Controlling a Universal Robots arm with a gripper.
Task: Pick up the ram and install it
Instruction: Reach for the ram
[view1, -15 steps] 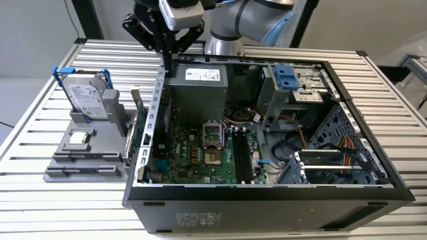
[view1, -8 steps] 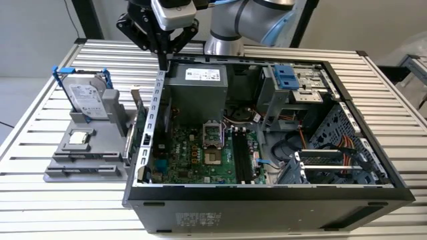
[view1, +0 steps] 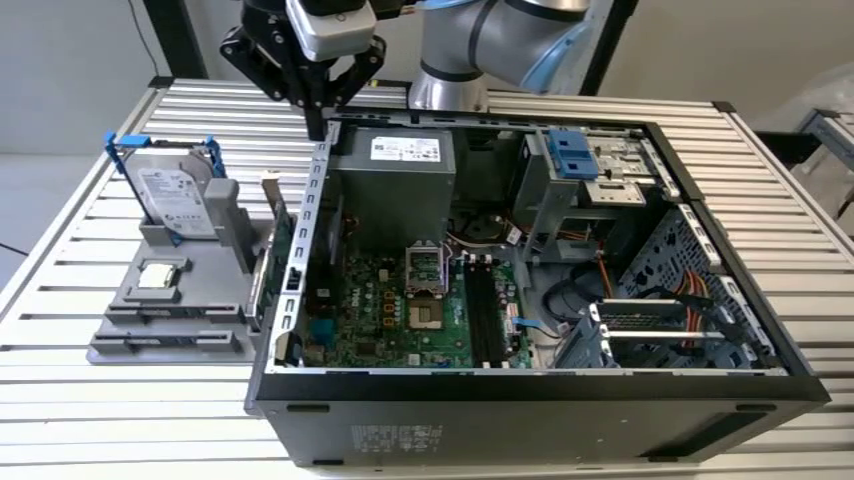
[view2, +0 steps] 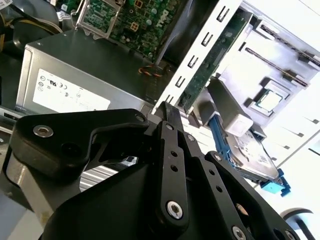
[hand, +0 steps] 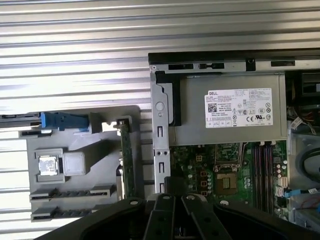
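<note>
While the gripper (view1: 316, 128) is hanging over the back wall of the case (view1: 534, 400), pinched closed on nothing | ram (view1: 171, 341) is lying in the gray holder (view1: 134, 300) toward the exterior view's left, well apart | long axis running side-to-side there

The black end effector (view2: 169, 111) sits nearest in the second wrist view. Its fingers (view2: 172, 150) are drawn together into one tip, which lies just at the perforated silver case wall (view2: 197, 60). On one side of that wall, farther off, lies a grey power supply (view2: 100, 65) with a white label (view2: 65, 92), and beyond it the green motherboard (view2: 132, 20); on the other side a green card (view2: 217, 52) stands edge-on just beside the wall. Past the card a grey holder (view2: 235, 122) carries a processor chip (view2: 270, 100) and a hard drive (view2: 252, 157) in a blue frame (view2: 274, 186), all resting on the bright slatted counter (view2: 300, 137).
</note>
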